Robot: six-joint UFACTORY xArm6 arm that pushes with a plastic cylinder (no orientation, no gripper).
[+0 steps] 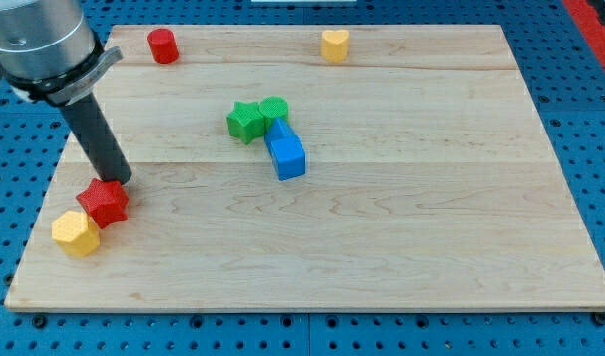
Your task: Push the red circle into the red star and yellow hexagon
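Camera view showed no claw, only my tip touching the red star, yellow hexagon just below; I judged I should circle above the red circle, far up-view, and push it down.

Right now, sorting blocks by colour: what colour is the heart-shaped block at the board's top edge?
Yellow: the heart-shaped block shows plainly in the camera view.

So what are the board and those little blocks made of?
The board looks like pale wood: grain lines and plank seams show, with a matte finish. The blocks, such as the red star, yellow hexagon and red circle, look like solid-coloured plastic, smooth and slightly glossy, though painted wood can't be ruled out.
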